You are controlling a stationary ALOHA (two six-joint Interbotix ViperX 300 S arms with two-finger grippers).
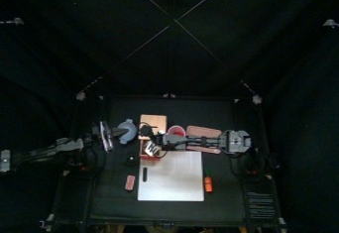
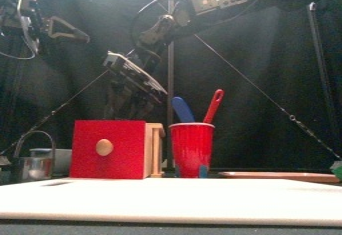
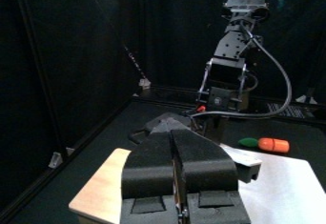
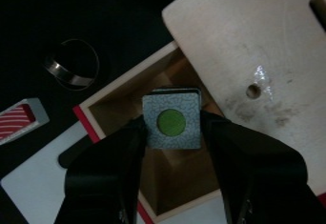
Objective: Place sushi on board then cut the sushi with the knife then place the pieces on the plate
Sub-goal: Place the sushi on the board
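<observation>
Right fingers (image 4: pixel 239 157) around sushi piece (image 4: pixel 171 121)

The white cutting board (image 2: pixel 171 201) lies in front. Behind it stands the wooden box (image 2: pixel 110 149), and just beside it a red cup (image 2: pixel 191 147) holds 2 knives, a blue knife (image 2: pixel 183 110) and a red knife (image 2: pixel 213 106). The metal cutter (image 2: pixel 38 163) sits at the left.

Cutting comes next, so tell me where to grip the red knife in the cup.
Take the red knife by the end standing above the rim of the red cup, coming from above. It leans to the right, away from the blue knife, so pinch across the narrow shaft and lift along its slant.
</observation>
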